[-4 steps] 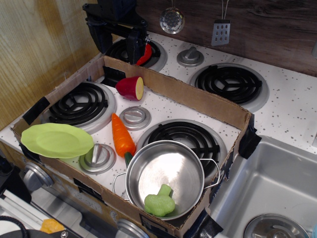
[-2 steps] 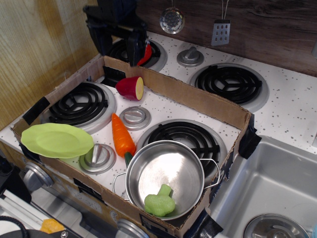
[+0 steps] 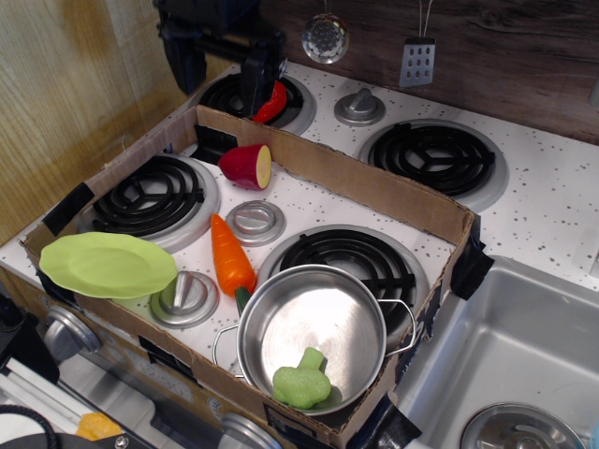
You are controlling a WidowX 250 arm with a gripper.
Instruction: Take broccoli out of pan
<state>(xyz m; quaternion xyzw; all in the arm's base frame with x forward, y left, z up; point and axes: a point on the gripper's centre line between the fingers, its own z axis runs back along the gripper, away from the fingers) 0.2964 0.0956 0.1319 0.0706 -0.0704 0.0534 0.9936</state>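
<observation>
Green broccoli (image 3: 301, 379) lies in the pan (image 3: 314, 327), far from the jaws.

- A white speckled stove top (image 3: 552, 201) fills the scene, with black coil burners (image 3: 435, 154) and silver knobs (image 3: 359, 105)
- Behind it runs a dark wood-grain back wall (image 3: 505, 47); a small strainer (image 3: 325, 39) and a grater (image 3: 417, 61) hang there
- A light wooden panel (image 3: 65, 84) stands at the left
- A steel sink (image 3: 510, 360) sits at the lower right; light is even and soft
</observation>
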